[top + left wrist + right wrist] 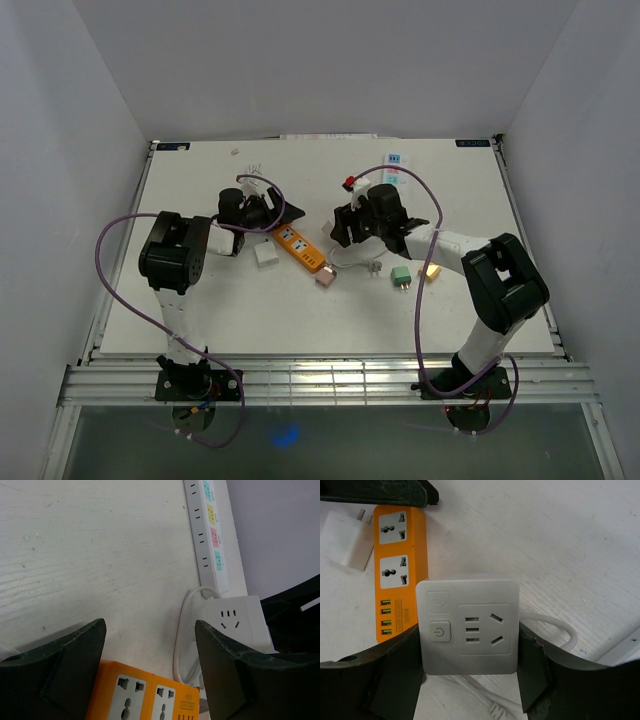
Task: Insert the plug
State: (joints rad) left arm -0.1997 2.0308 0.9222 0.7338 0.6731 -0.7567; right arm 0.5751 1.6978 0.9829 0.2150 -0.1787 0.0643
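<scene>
An orange power strip (300, 248) lies at the table's middle; its sockets show in the left wrist view (145, 695) and the right wrist view (400, 575). My right gripper (470, 630) is shut on a white cube socket (468, 625), also visible in the left wrist view (235, 620), just right of the strip's far end (345, 228). The cube's white cable (555, 627) loops on the table. My left gripper (150, 630) is open and empty above the strip's far end (272, 212). A pink plug (326, 279) lies by the strip's near end.
A white adapter (266, 254) lies left of the orange strip, also in the right wrist view (347, 542). A green plug (401, 277) and a yellow plug (432, 271) lie to the right. A long white strip with coloured sockets (210, 530) lies at the back.
</scene>
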